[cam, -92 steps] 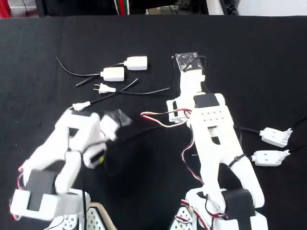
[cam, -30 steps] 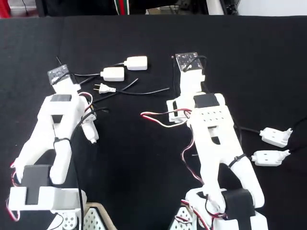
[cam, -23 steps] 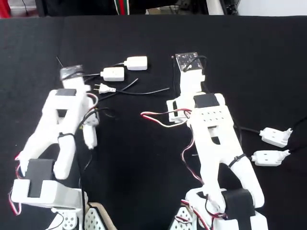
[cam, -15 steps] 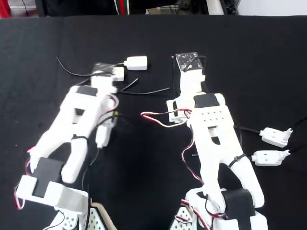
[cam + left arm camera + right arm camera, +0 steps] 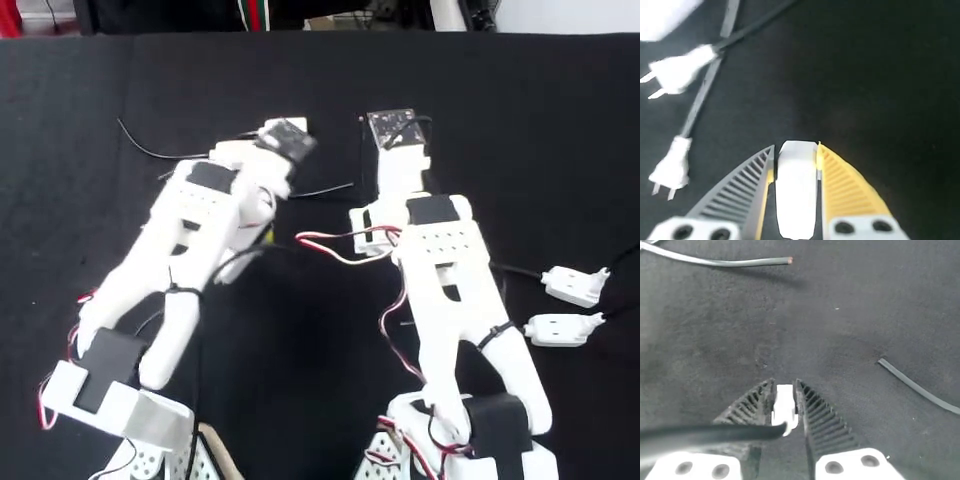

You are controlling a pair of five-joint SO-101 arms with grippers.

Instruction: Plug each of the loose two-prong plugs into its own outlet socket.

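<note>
**Left gripper (image 5: pixel 795 147) and right gripper (image 5: pixel 784 382) both pinched on something white**

Between the grey finger (image 5: pixel 735 195) and yellow finger (image 5: pixel 850 190) of the left gripper: a white piece (image 5: pixel 796 190), pressed from both sides, the gap no wider than the piece itself. Too blurred to tell whether a plug or some other part.

Ahead of the left gripper, off toward its grey-finger side: two loose two-prong plugs on the black cloth (image 5: pixel 300 80). Nearer plug (image 5: pixel 671 167) and farther plug (image 5: pixel 677 74), each on a dark cord, neither touching the gripper. Beyond the farther plug, a blurred white block (image 5: pixel 662 17).

Near the left gripper, on its yellow-finger side: the right gripper, dark fingers almost together on a small white piece (image 5: pixel 785 405), with a black cord (image 5: pixel 705 435) running off it. Just ahead, a loose cord end (image 5: pixel 730 261) with a bare copper tip.

Well apart from the left gripper, past the right arm (image 5: pixel 450 280): first socket (image 5: pixel 572 285) and second socket (image 5: pixel 560 328), white, side by side on the cloth.
</note>
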